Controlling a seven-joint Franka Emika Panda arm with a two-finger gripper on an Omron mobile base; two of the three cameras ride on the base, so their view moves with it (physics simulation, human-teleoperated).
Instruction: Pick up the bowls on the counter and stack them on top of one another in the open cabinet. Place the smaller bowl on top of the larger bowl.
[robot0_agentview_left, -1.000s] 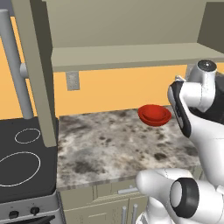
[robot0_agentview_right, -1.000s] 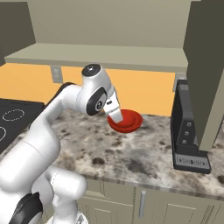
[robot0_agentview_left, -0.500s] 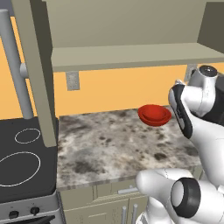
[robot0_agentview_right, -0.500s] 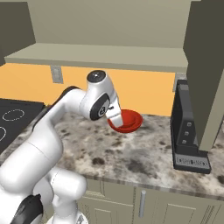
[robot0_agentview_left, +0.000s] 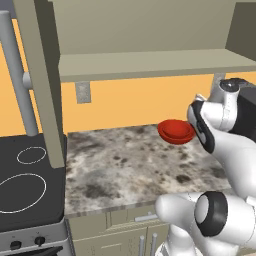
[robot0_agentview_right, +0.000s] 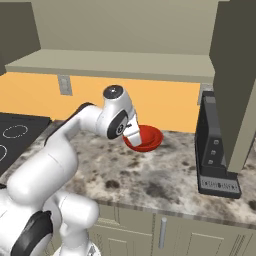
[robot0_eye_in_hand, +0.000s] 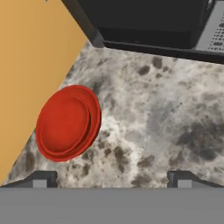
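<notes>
Approach step: tool (robot0_eye_in_hand: 109, 177) spread wide and empty above the counter (robot0_eye_in_hand: 166, 118), red bowls (robot0_eye_in_hand: 68, 122) off-centre by the wall; next, centre over them and descend.

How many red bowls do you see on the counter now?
2: red bowls, one nested in the other, on the counter near the orange back wall, beside the black appliance. The doubled rim shows the second bowl.

Bowls (robot0_eye_in_hand: 68, 123) glossy red, maybe plastic; counter (robot0_eye_in_hand: 153, 109) speckled polished stone; cabinet (robot0_agentview_right: 115, 65) matt.
</notes>
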